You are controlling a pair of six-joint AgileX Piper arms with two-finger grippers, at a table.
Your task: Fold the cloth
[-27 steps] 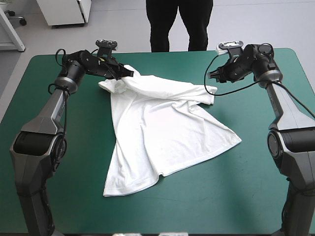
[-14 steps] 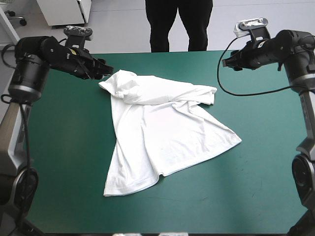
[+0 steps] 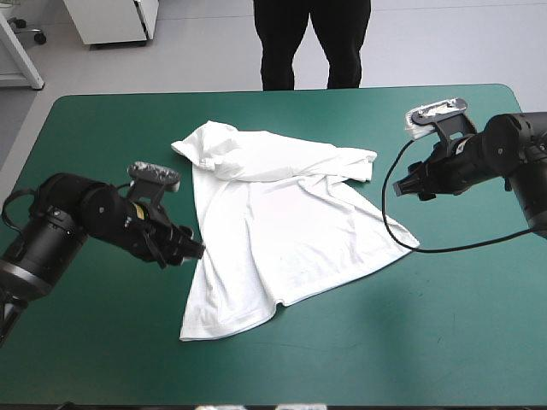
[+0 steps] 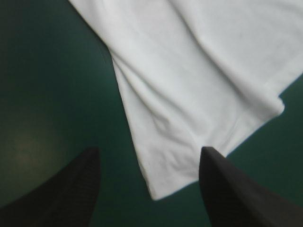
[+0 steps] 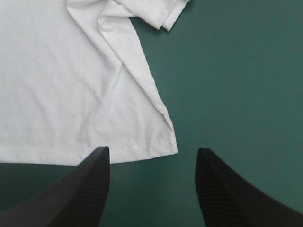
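1. Lying spread across the middle of the teal-green cover (image 3: 444, 342), the T-shirt (image 3: 282, 231) has its shoulder end toward the far edge. Its hem is toward the near edge, skewed to the left. The far part is rumpled, with one sleeve bunched at the right.
2. Long, loose folds show in the body of the shirt. The task is judged to be at its first stage: taking hold of the hem corners.
3. The left gripper (image 3: 192, 250) stands at the shirt's left side edge.
   - Its black fingers are spread wide and hold nothing.
   - In the left wrist view a hem corner lies in the gap between them.
   - This placement suits a pinch on that corner.
4. The right gripper (image 3: 402, 186) hangs just beside the shirt's right side.
   - It is closer to the far edge than the right hem corner is.
   - Its fingers are also wide apart and empty.
   - The right wrist view shows that corner just ahead of the gap, flat on the cover.
5. The arms stand on opposite sides of the shirt. This probably allows both corners to be lifted together, so the hem travels evenly toward the shoulders.
6. Each corner lies flat against the cover, so a pinch may miss the fabric. The left corner appears to carry a doubled edge. A grip there should take every layer.
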